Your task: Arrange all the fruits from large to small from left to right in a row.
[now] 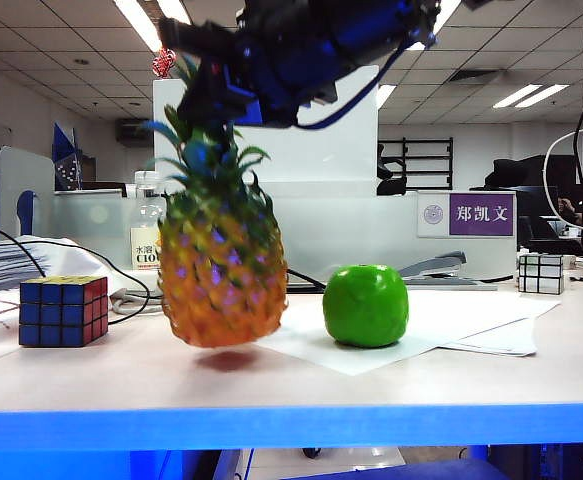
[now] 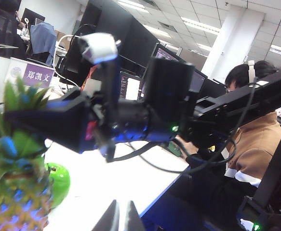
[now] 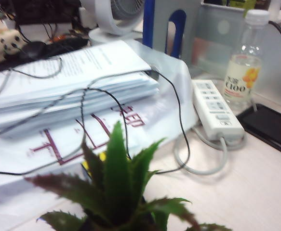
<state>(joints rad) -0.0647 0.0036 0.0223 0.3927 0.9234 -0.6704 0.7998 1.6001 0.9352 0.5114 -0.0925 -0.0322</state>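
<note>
Pinching the pineapple [image 1: 221, 270] by its green crown with the right gripper [image 1: 221, 105], high in the upper centre-left of the exterior view, at the end of the dark arm reaching in across the top of the frame. Jaws closed on the leaves; fingers themselves lost among them in the right wrist view. Hanging the fruit clear of the table [image 1: 471, 375], with a gap and a shadow underneath, left of centre.

Keeping the left gripper [image 2: 122, 219] out of it: fingertips drawn close together with only a slim gap, holding nothing, seen in the left wrist view alone.

Outward from the pineapple: apple [image 1: 365, 305] just to its right, resting on the white paper [image 1: 471, 320] near centre frame. Rubik's cube [image 1: 63, 310] near the pineapple on its left, at the left edge of the table. No kiwi to be found in any view, so no telling where it lies.

Judged as mid-task. Largest fruit in hand over the left end of the row but not yet set down; apple already to its right, which fits the order. Left to do, most likely: lower and release the pineapple, then find the kiwi and put it right of the apple, in line.
</note>
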